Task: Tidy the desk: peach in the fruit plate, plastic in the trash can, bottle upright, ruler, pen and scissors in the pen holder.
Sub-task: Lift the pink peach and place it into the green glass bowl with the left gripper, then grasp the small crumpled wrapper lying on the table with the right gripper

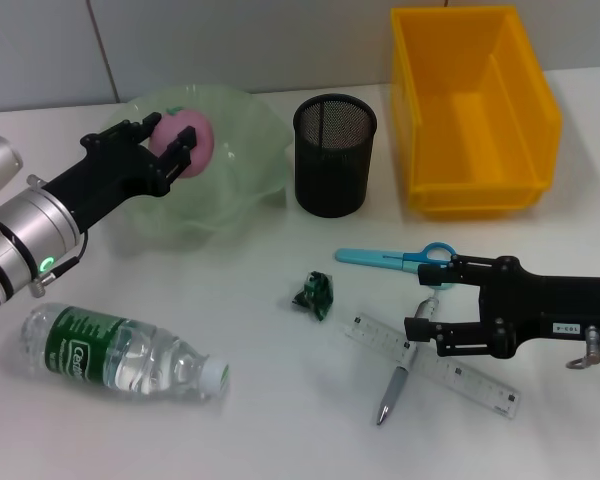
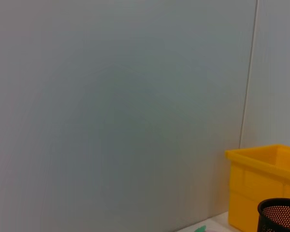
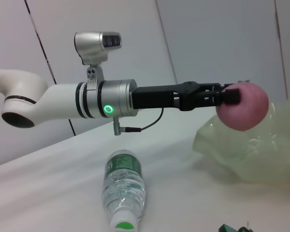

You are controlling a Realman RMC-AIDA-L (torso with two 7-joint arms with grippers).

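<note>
- Two grippers are in play: the left gripper [image 1: 170,150] holds the peach [image 1: 187,143] over the green fruit plate [image 1: 242,190], its fingers [image 1: 185,158] clenched on the fruit from both sides.
- In the right wrist view the peach [image 3: 242,106] hangs clear above the fruit plate [image 3: 261,154], not yet resting in it; the drop is straight down from the fingers, so my guess is that lowering and letting go is the next move.
- The right gripper [image 1: 427,320] hovers low on the right of the pen holder [image 1: 335,155] and nearer the robot, its fingers spread wide and grasping nothing.
- Between those spread fingers lies the top end of the pen [image 1: 404,367], whose long axis runs toward the robot, tip nearest it.
- The ruler [image 1: 435,364] lies under the pen, crossing it on a slant; the scissors [image 1: 395,259] lie just beyond the right gripper, toward the pen holder.
- The bottle [image 1: 120,353] lies on its side on the desk [image 1: 280,420], on the pen holder's left and well apart, cap pointing right; the left gripper is nearer it.
- The scrap of plastic [image 1: 314,293] sits between the pen holder and the robot.
- The yellow bin [image 1: 475,110], likely the trash can, stands just right of the pen holder.
</note>
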